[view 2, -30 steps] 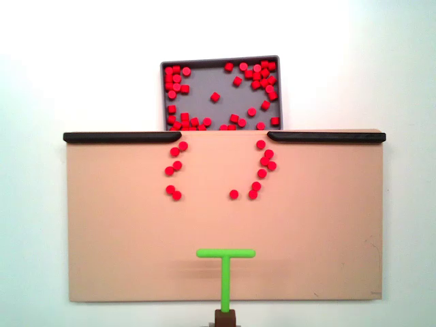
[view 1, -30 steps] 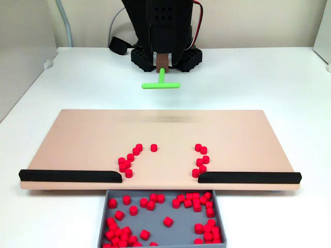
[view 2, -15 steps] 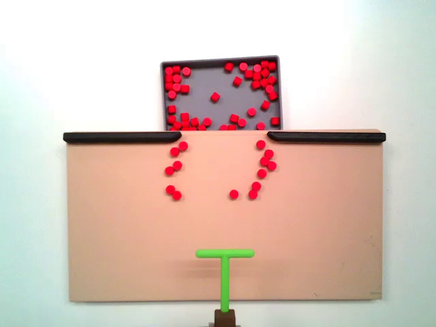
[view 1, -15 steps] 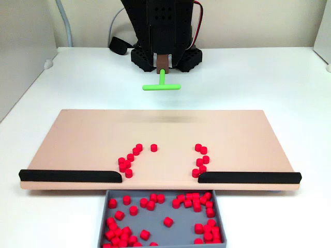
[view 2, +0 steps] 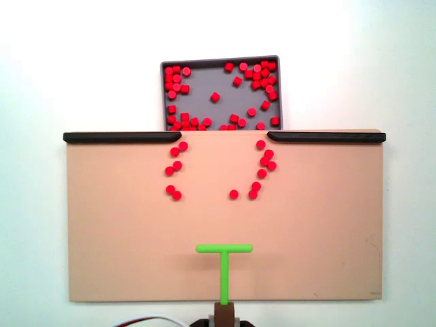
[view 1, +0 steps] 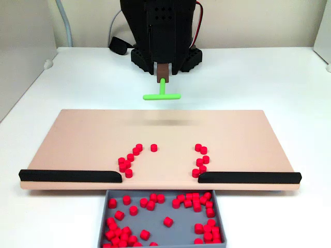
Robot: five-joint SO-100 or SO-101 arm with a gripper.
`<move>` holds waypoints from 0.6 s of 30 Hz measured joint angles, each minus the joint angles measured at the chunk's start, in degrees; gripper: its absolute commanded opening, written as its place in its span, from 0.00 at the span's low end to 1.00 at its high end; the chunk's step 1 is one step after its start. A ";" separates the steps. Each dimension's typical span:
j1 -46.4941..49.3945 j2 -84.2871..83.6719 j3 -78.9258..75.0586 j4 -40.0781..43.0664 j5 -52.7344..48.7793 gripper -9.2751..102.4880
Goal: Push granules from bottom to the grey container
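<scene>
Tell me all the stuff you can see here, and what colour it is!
Pellets: many, bright red; most in the tray, two small curved lines of them on the board, plus one loose.
Tray: one, grey, at the board's edge, behind the gap between the strips.
Board: one, peach, raised above the table.
Strips: two, black, along the board's tray-side edge.
Table: one, white.
Cables: red and grey, behind the arm.
Pusher: one, green, T-shaped, over the board's near edge.
Arm: one, black; its pincer holds the pusher.
</scene>
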 measured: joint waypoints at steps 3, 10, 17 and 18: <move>0.00 0.00 1.85 -1.14 -1.14 0.08; 0.97 0.00 4.31 -1.23 -2.37 0.08; 2.11 1.58 7.38 -5.19 -3.43 0.08; 2.11 1.67 7.82 -6.15 -3.60 0.08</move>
